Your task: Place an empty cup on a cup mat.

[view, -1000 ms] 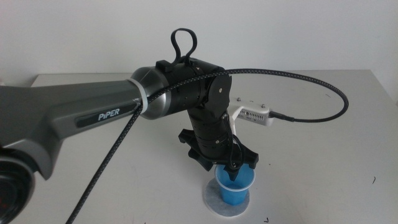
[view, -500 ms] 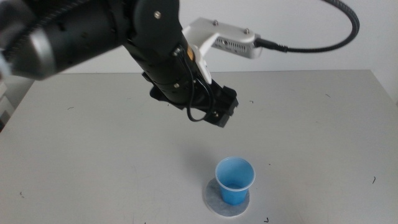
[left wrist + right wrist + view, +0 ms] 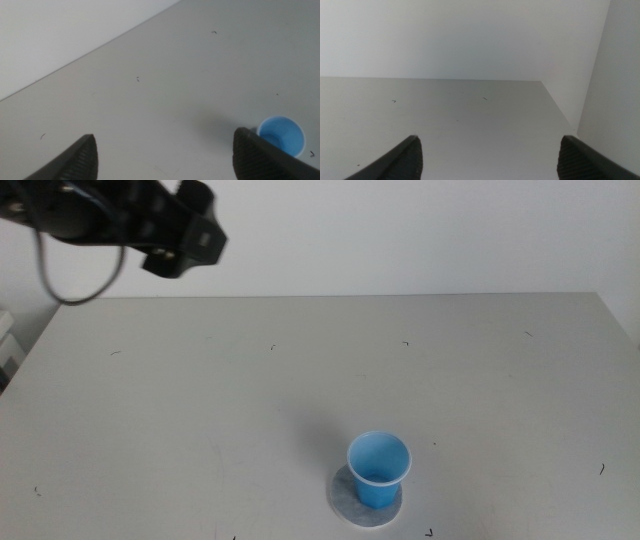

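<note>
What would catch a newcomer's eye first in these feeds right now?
The bright blue cup stands upright and empty on the grey cup mat, near the front of the table. The left gripper hangs high at the middle view's top left, fingers wide apart and holding nothing. The right gripper is out of the middle view, also open.

Table [image 3: 200, 400]: pale grey, flat top, dotted with a few tiny dark specks; its far edge meets the wall.
Wall [image 3: 420, 230]: plain white, behind the table.
Side panel [image 3: 615, 75]: white, upright, beside the table's corner.
</note>
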Motion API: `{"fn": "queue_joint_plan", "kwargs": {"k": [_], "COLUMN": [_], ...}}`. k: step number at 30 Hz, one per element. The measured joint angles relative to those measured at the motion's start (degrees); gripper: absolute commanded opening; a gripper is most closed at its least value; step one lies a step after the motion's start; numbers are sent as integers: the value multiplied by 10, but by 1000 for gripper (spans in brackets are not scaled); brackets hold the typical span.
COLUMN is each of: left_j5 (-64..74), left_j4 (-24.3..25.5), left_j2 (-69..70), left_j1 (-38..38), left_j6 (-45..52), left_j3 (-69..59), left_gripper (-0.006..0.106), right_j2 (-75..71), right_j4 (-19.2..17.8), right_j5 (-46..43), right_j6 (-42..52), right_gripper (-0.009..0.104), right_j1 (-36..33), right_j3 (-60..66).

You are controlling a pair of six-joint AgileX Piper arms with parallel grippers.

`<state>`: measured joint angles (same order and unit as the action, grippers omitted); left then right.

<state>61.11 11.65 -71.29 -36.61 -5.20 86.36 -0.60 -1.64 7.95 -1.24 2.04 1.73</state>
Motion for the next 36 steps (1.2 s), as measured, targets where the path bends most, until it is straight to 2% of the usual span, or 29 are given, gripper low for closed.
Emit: {"fn": "queue_joint_plan", "kwargs": {"k": [3, 9, 14, 21, 26, 31, 36], "left_j5": [-34, -169, -293, -391, -416, -472, -559], "left_j4": [-37, -146, -172, -231, -235, -235, -235], "left_j2": [68, 196, 313, 450, 528, 603, 681], "left_j1": [70, 211, 300, 331, 331, 331, 331], "left_j6": [31, 125, 139, 110, 107, 107, 112], "left_j3": [-54, -222, -367, -531, -624, -731, -846], "left_gripper": [91, 91, 91, 91, 92, 105, 105], "right_j2": [0, 0, 0, 0, 0, 0, 0], "right_j4": [0, 0, 0, 0, 0, 0, 0], "right_j5": [0, 0, 0, 0, 0, 0, 0], "right_j6": [0, 0, 0, 0, 0, 0, 0], "right_gripper": [94, 94, 94, 94, 94, 94, 94], "right_j1": [0, 0, 0, 0, 0, 0, 0], "right_j3": [0, 0, 0, 0, 0, 0, 0]}}
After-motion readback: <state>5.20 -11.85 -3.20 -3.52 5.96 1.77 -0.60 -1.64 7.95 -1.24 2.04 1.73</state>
